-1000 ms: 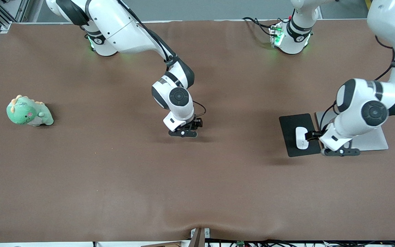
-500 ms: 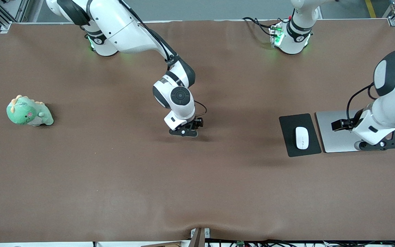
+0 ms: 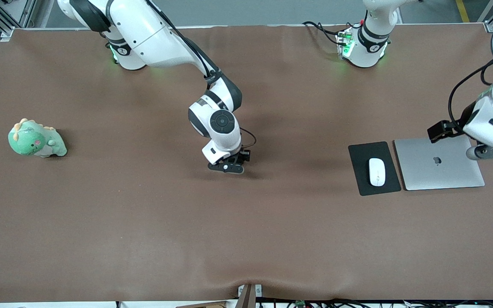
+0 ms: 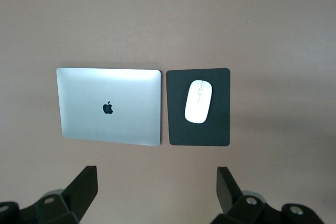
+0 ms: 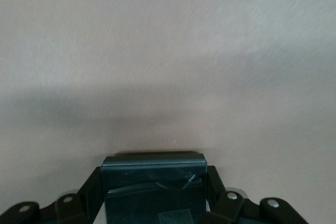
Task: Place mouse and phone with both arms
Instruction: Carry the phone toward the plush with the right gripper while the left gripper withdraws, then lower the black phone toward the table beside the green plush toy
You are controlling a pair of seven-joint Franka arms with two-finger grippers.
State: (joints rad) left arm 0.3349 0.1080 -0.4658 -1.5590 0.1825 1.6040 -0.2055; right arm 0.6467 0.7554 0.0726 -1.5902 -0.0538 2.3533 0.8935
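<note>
The right gripper point(image 3: 226, 167) sits low in the middle of the front view, clamped on the phone point(image 5: 153, 182). In the right wrist view the dark slab fills the gap between the fingers point(image 5: 89, 192), its free edge pointing out over bare table point(image 3: 144, 222). From the front the phone is hidden under the hand, so I cannot tell whether it touches the table.

The phone looks stiff, thin and glossy — probably heavier than its size suggests and apt to slide. The hold is across its width, which seems the sound way to take it. A firm, level carry should keep it from tipping.

The mouse point(image 3: 377, 172) lies on the black pad point(image 3: 364, 154), toward the left arm's end of the table, just beside a closed silver laptop point(image 3: 439, 171). The left wrist view shows the mouse point(image 4: 198, 101) lengthwise on the pad point(image 4: 220, 129), with the laptop point(image 4: 107, 106) alongside. It is likely light, hard and slick, with a curved back. If it had to be lifted, the long sides at mid-length would give the surest purchase — the domed top would squirt out.

The left gripper point(image 3: 492, 150) hangs in the air over the laptop's outer end, fingers point(image 4: 79, 187) spread wide and holding nothing. My reading is that the mouse part is done and that arm waits.

A green dinosaur toy point(image 3: 36, 139) sits at the right arm's end, well apart from everything.
</note>
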